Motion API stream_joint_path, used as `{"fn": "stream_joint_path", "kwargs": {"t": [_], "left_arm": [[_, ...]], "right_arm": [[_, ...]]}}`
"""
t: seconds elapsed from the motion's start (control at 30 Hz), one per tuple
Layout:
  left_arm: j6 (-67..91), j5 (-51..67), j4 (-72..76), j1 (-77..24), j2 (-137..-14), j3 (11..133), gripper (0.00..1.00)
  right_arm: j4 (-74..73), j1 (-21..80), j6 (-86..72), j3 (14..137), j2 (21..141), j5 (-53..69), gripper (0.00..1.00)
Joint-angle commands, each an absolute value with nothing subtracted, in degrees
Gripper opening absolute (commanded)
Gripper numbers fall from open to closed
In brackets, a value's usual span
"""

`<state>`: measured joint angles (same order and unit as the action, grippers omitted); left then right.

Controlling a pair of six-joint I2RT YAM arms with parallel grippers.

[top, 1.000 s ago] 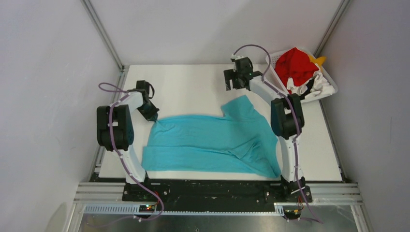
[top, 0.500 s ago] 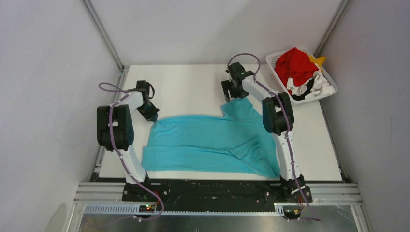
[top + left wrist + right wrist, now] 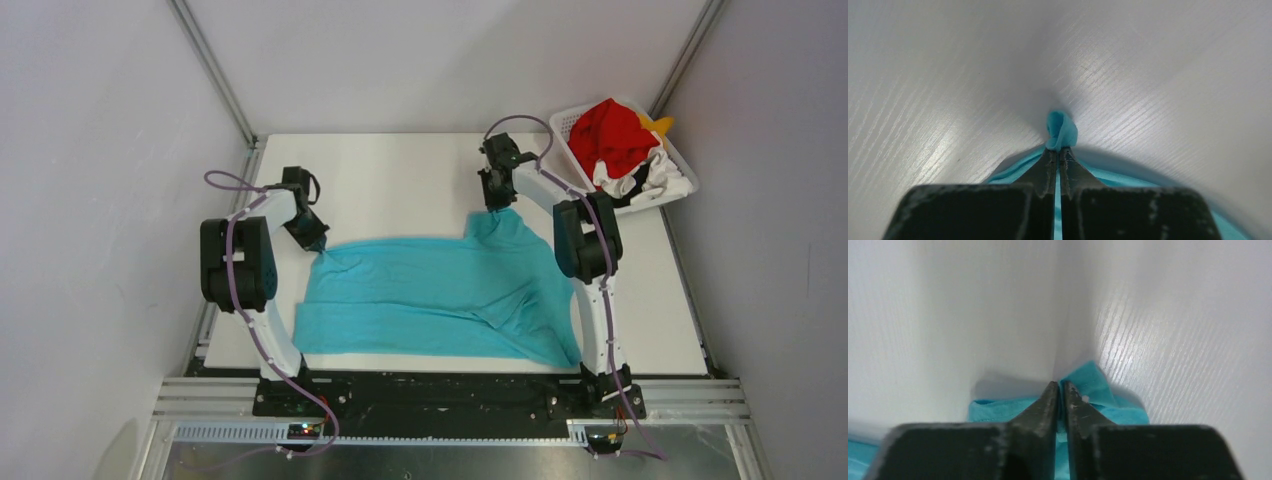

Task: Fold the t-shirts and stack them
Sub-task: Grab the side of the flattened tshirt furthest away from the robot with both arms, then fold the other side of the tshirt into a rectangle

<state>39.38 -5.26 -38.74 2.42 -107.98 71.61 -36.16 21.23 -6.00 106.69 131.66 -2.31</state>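
The soft teal shirt (image 3: 440, 295) lies wide and wrinkly on the smooth white table (image 3: 400, 170). The left gripper (image 3: 1058, 150) and right gripper (image 3: 1059, 385) each pinch a corner tight.

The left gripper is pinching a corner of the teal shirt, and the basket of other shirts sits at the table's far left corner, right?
Not quite: the top external view shows the basket at the far right corner. The left gripper does pinch the teal shirt.
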Motion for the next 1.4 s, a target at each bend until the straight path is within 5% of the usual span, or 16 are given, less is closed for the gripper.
{"fn": "stream_joint_path", "kwargs": {"t": [0.0,0.03,0.53,0.97,1.37], "left_arm": [[38.2,-6.4,-39.8,2.1,-105.7,73.5,0.0],[38.2,-6.3,-39.8,2.1,-105.6,73.6,0.0],[39.2,-7.6,-39.8,0.7,-96.2,68.4,0.0],[41.3,-11.7,-39.8,-4.3,-81.0,55.8,0.0],[41.8,-16.4,-39.9,-4.7,-71.0,47.8,0.0]], "right_arm": [[-33.6,21.2,-8.4,103.7,129.3,0.7,0.06],[-33.3,21.3,-8.6,103.7,128.7,0.8,0.0],[-24.4,26.4,-8.9,82.1,103.6,-10.1,0.0],[-31.7,37.7,-10.8,67.7,83.4,-24.1,0.0],[-34.3,42.5,-13.0,56.8,69.1,-25.3,0.0]]}}
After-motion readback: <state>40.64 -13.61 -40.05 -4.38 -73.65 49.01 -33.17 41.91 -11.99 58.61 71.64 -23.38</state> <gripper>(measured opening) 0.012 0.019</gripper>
